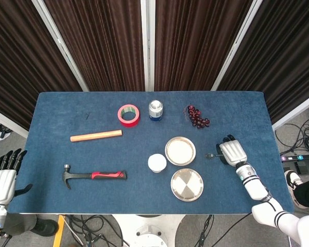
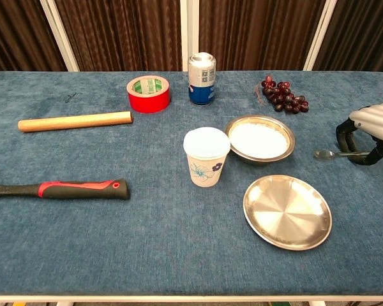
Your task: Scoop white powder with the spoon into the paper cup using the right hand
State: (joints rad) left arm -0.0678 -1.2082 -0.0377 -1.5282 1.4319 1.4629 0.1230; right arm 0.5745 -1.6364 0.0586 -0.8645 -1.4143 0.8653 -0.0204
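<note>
The right hand (image 2: 369,132) lies palm-down over the handle of the spoon (image 2: 325,153) at the right of the table (image 1: 56,113), fingers curled down around it; whether they have clamped on it or only cage it, I cannot tell. The spoon lies flat on the cloth, its small scoop end pointing left toward the bowl (image 2: 260,139) of white powder, which suits a grasp from the handle end. The cup (image 2: 205,155) stands upright just left of the bowl, so powder would travel only a short way. An empty plate (image 2: 287,211) lies nearer, beside both. The left hand (image 1: 2,175) hangs off the table's left edge, fingers straight and holding nothing, clear of the work. Scooping looks not yet begun.
</note>
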